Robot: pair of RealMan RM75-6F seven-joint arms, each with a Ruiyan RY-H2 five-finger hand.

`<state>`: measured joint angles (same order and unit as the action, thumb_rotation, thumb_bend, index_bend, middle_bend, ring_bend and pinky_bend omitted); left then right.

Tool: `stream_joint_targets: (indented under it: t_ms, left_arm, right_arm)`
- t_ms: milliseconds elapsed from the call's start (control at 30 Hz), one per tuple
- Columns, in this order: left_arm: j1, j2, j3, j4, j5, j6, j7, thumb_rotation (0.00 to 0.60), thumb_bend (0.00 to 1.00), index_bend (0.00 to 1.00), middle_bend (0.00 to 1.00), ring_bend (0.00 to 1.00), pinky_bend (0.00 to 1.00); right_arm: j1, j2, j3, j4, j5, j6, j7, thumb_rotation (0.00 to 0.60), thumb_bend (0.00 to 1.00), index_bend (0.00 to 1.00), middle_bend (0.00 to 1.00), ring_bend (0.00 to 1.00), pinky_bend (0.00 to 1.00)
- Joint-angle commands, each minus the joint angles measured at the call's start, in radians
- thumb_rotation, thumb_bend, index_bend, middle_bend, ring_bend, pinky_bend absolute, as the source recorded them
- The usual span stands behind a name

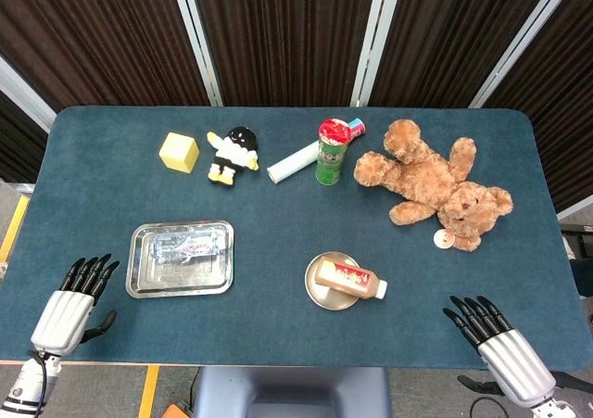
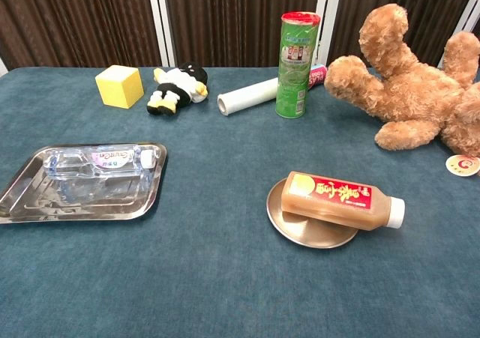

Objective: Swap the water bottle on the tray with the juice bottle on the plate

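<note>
A: Starting at the left, what is the left hand (image 1: 72, 305) doing?

B: It holds nothing, fingers extended and slightly spread, at the near left edge of the table (image 1: 278, 242). The water bottle (image 2: 97, 166) lies on its side in the tray (image 2: 154, 192), just right of that hand and a little farther out, not touching the fingers.

A: And on the right?

B: The juice bottle (image 2: 341, 200) lies on its side across the plate (image 2: 289, 222), cap overhanging to the right. The right hand (image 1: 496, 339), also empty with fingers straight and parted, sits near the right edge, well apart from it.

A: How should the first pick go?

B: I'd say come down over the bottle's middle and wrap across its width; the clear plastic may roll against the tray's rim.
</note>
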<state>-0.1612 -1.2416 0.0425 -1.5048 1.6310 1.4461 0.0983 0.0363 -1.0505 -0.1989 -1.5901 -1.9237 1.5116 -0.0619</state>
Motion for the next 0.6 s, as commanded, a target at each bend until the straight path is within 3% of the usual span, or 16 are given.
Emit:
stream_joint_targets:
  t_ms: [33,333,500,600]
  left_arm:
    - [0.001,-0.004,0.003,-0.001,0.003,-0.001,0.010,0.600,0.38,0.00,0.00,0.00,0.03]
    - [-0.056,-0.082,0.025,0.046,0.076,-0.070,-0.001,0.600,0.38,0.00,0.00,0.00,0.05]
    - [-0.091,-0.119,0.001,0.050,0.065,-0.114,0.028,0.600,0.37,0.00,0.00,0.00,0.05]
    - [-0.178,-0.199,-0.068,0.069,0.047,-0.195,0.089,0.600,0.37,0.00,0.00,0.00,0.04]
  right_arm:
    - [0.002,0.000,0.000,0.001,0.000,-0.003,0.000,0.600,0.18,0.00,0.00,0.00,0.00]
    - [0.000,-0.010,0.006,0.000,0.012,-0.010,-0.018,0.600,0.18,0.00,0.00,0.00,0.00]
    - [-0.005,-0.013,0.008,0.000,0.009,0.002,-0.022,0.600,0.18,0.00,0.00,0.00,0.00]
    - [-0.018,-0.019,0.013,0.001,-0.004,0.037,-0.036,0.600,0.18,0.00,0.00,0.00,0.00]
